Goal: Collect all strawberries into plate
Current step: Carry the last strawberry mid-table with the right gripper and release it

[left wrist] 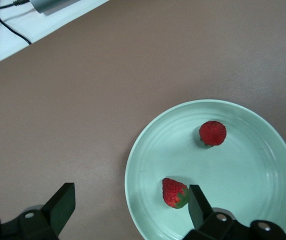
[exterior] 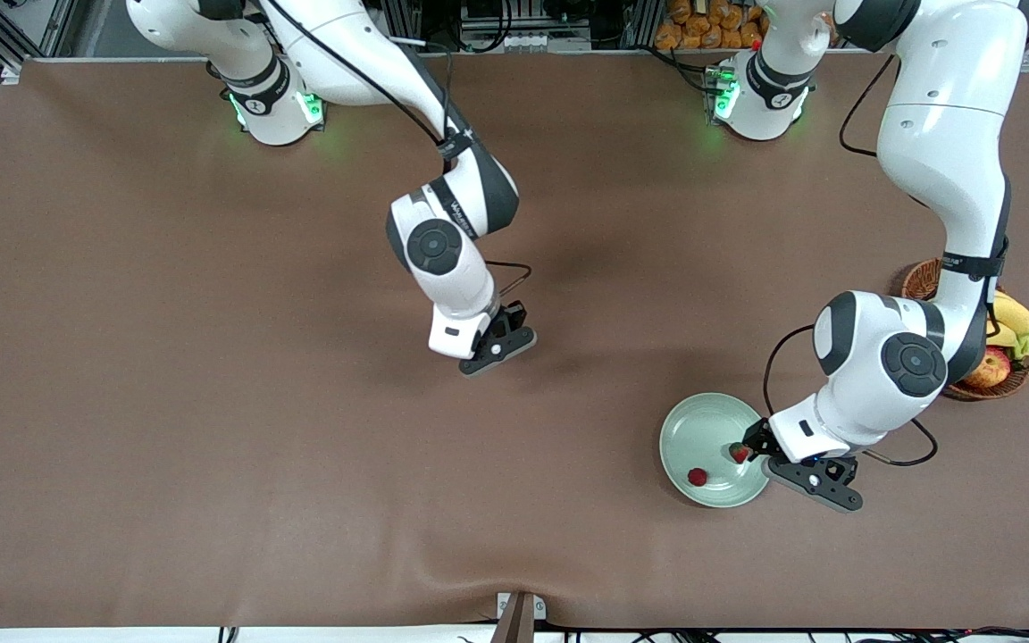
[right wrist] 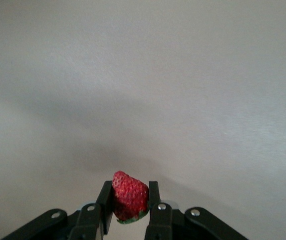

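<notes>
On the plate (exterior: 691, 429) two strawberries (exterior: 698, 477), left gripper (left wrist: 128, 205) wide, right gripper (right wrist: 131, 205) pinching strawberry (right wrist: 130, 196).

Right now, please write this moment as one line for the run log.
plate: two strawberries inside | left gripper: open over plate rim | right gripper: shut on third strawberry, over bare table mid-area

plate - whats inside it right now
Two strawberries lie in the plate: one out on the open surface, one beside the open left pincer. That pincer covers part of the rim. The third strawberry sits in the right pincer.
</notes>
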You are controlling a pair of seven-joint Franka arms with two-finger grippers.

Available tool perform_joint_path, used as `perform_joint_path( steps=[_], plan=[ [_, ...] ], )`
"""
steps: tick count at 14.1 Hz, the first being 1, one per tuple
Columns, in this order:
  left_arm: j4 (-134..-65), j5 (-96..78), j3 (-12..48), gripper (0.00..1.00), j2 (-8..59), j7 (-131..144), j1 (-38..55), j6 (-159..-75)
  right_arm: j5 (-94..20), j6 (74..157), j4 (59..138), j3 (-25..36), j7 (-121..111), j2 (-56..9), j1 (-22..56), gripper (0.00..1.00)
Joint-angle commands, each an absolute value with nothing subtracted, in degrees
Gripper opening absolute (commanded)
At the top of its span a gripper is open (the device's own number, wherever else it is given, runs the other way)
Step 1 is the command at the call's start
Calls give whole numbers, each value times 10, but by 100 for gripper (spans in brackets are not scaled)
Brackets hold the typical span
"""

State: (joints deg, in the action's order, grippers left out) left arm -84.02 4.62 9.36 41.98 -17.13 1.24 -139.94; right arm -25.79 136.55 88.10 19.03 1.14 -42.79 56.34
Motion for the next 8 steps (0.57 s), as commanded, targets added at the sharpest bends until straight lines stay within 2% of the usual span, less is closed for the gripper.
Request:
perform_joint_path(
  steps=[1, 6, 7, 8],
  plan=[
    [-846, -1, 128, 100, 420, -201, -25, -1394, -265, 1410, 843, 173, 83, -472, 573, 0],
    [-857, -10, 146, 100, 403, -130, -10, -1355, -262, 1450, 754, 159, 133, -555, 573, 0],
    [-857, -10, 147, 100, 398, -104, -4, -1338, -262, 1450, 752, 159, 131, -555, 570, 23],
    [-856, -9, 147, 100, 396, -72, 1, -1323, -258, 1450, 753, 160, 130, -553, 569, 78]
  ],
)
